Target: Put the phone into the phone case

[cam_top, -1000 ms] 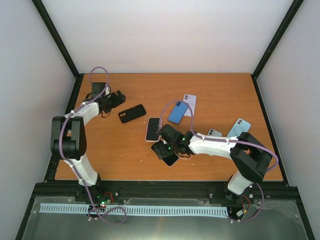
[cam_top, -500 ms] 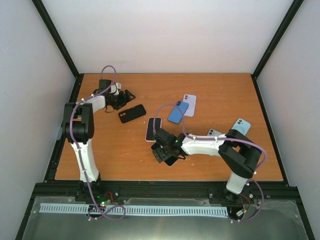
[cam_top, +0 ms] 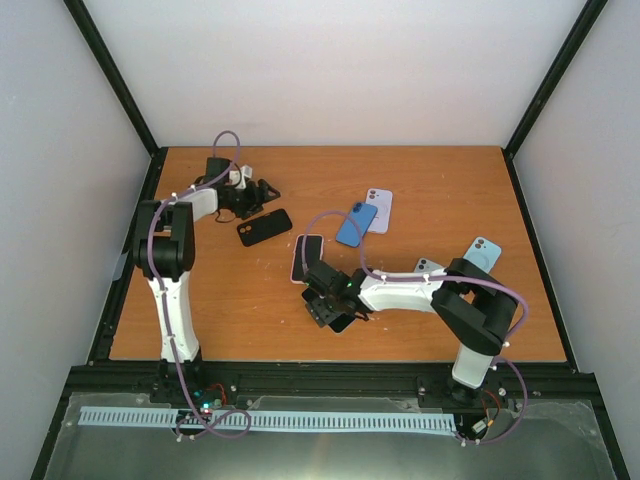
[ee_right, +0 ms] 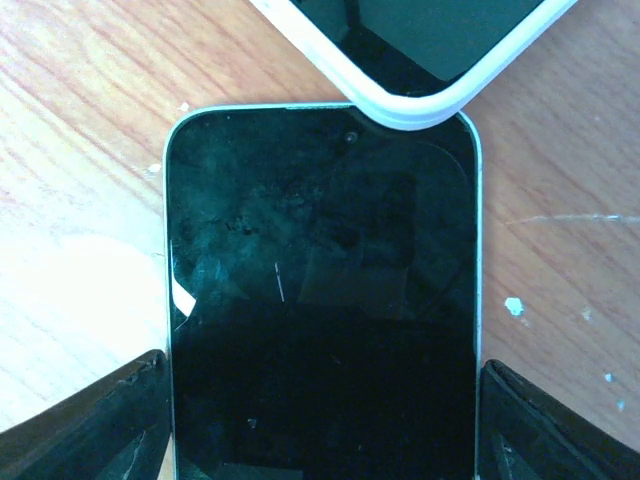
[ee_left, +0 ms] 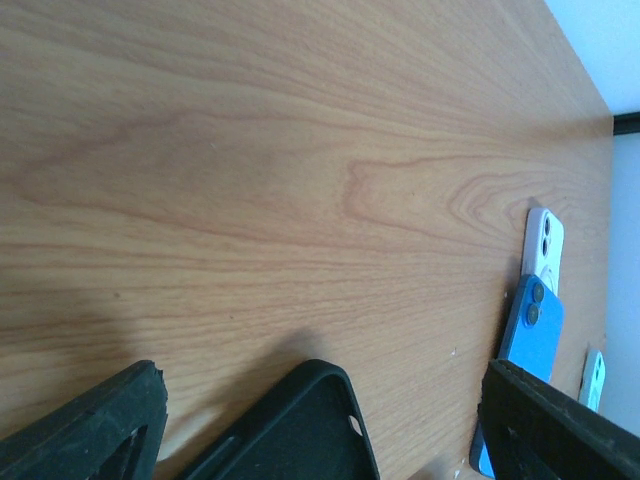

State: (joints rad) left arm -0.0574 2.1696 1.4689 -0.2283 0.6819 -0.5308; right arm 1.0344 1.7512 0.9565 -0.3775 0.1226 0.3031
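Note:
The phone point(cam_top: 342, 322) lies screen up on the wooden table; in the right wrist view it point(ee_right: 320, 280) fills the middle, dark and smudged. My right gripper point(cam_top: 326, 304) point(ee_right: 320, 420) straddles it, one finger against each long edge. The black phone case point(cam_top: 265, 227) lies open side up at the back left. My left gripper point(cam_top: 267, 192) hovers just behind it, open. In the left wrist view a corner of the case point(ee_left: 290, 435) shows between the spread fingers of that gripper point(ee_left: 320, 430), touching neither.
A phone in a white case point(cam_top: 306, 258) point(ee_right: 400, 105) lies just beyond the held phone's top edge. A blue phone point(cam_top: 356, 224) point(ee_left: 530, 340) overlaps a lilac one point(cam_top: 379, 205) point(ee_left: 543, 245) mid-table. Two pale blue phones point(cam_top: 478, 255) sit at the right.
The left gripper has swung right toward the black case. The right gripper has stayed over the phone and its fingers have drawn in against the phone's edges.

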